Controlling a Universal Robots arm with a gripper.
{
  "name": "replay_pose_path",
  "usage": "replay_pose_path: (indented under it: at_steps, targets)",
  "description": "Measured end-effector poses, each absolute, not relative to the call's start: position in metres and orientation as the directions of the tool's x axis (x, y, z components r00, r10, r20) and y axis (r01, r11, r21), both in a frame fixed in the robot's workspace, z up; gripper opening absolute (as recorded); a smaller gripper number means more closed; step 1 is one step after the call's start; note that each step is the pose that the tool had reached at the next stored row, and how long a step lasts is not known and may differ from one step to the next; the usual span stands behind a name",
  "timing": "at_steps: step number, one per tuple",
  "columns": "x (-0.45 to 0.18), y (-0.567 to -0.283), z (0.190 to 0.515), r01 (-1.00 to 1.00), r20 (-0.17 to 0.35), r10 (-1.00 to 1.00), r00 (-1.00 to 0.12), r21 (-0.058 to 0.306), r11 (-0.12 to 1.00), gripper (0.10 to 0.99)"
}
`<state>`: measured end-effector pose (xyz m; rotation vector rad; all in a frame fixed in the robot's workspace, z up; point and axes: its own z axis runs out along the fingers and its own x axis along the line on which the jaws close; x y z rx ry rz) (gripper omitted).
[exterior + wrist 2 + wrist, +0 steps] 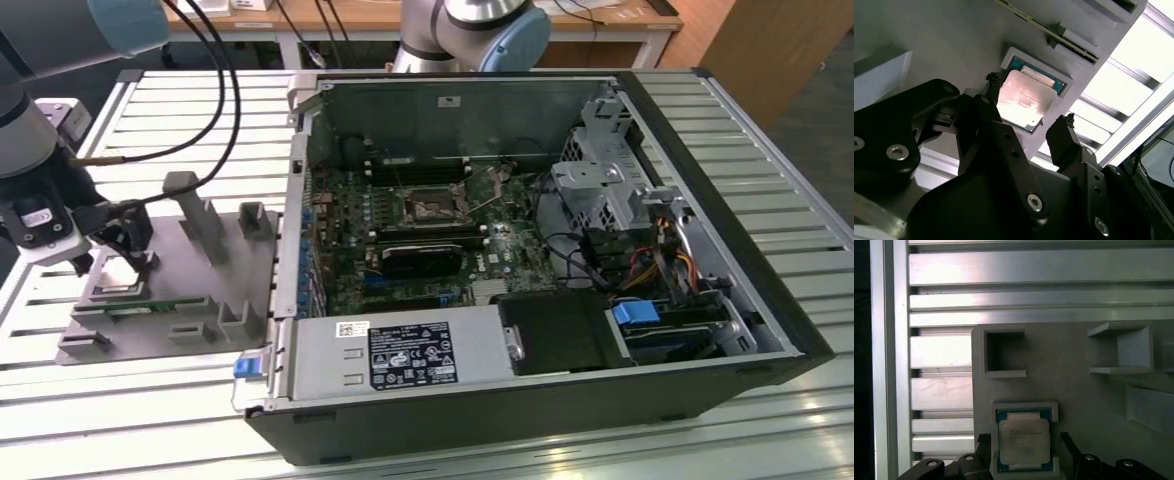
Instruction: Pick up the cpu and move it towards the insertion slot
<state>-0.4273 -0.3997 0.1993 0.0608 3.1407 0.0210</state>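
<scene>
**Desk:** Where do you have the claw against the chip?

**Me:** I have the gripper (118,245) down over the grey fixture plate (200,295), which sits on the exterior view's left of the open computer case (561,400). The cpu (1024,440) lies flat, silver face up, in a square pocket of that plate, straight below the claw.

**Desk:** Open or closed?

**Me:** Open. In both wrist views the two fingers (1068,137) stand on opposite sides of the chip, with the chip in the gap. One tip looks just beside its edge and the other is apart from it. I can't tell whether either touches. As I judge it, nothing is gripped yet.

**Desk:** Any long axis to line up with?

**Me:** Hardly, it's close to square. What counts is that the fingers face two opposite edges, and in the first wrist view they look parallel to them.

**Desk:** And the target?

**Me:** The insertion slot (434,205) is on the green board inside the case, well apart from the chip, off to the exterior view's right and a little farther back. The case's side wall stands between the two, so I reckon the pickup isn't done and the carry hasn't begun
</scene>
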Motion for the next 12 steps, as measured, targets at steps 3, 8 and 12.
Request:
replay_pose_path:
  at_steps: [3, 8, 12]
  targets:
    - [-0.4272, -0.3998, 0.1974, 0.015, 0.000, 0.015, -1.000, 0.013, 1.000, 0.647]
    - [-0.4272, -0.3998, 0.1933, 0.004, 0.000, 0.003, -1.000, 0.012, 1.000, 0.647]
    - [-0.4272, -0.3998, 0.1902, -0.004, 0.000, -0.004, -1.000, 0.012, 1.000, 0.647]
